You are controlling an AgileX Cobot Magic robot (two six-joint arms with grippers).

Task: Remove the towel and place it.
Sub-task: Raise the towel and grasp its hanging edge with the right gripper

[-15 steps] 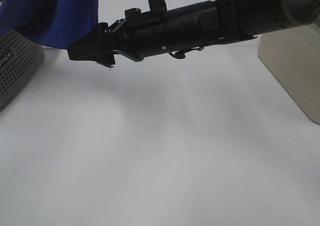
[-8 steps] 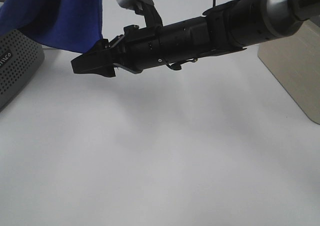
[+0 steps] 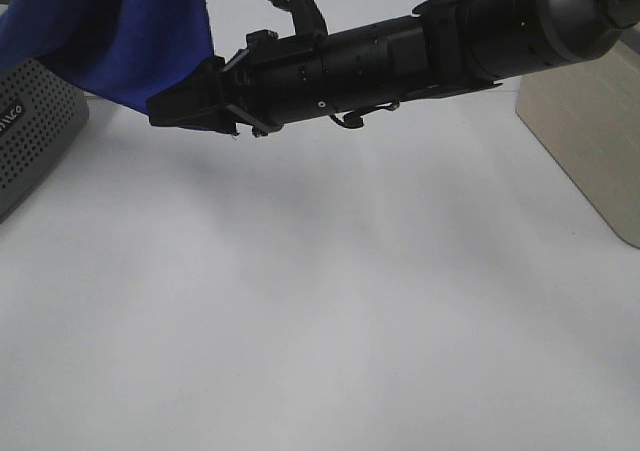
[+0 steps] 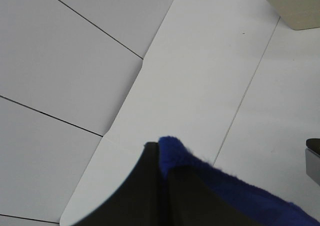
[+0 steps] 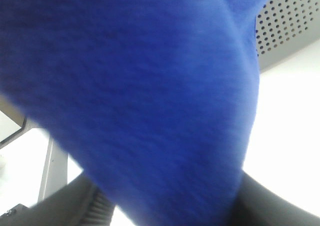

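The towel [image 3: 120, 31] hangs over the grey perforated basket [image 3: 30, 131], one fuzzy edge pinched in the closed left gripper [image 4: 161, 152]. The right gripper [image 3: 185, 106] sits at the towel's lower corner (whether it has bitten cannot be told). Soft, light and limp, it is best held by two corners.

Light: bright, even light is falling from above on the flat white table [image 3: 330, 311].
Shadows: soft grey smudges are lying under the long black robot arm [image 3: 400, 56].
Blur: the fuzzy royal-blue towel [image 5: 125, 95] is sitting too close to the right wrist camera and looking smeary.
Sharp: thin dark seam lines [image 4: 90, 22] are showing crisp in the left wrist view.
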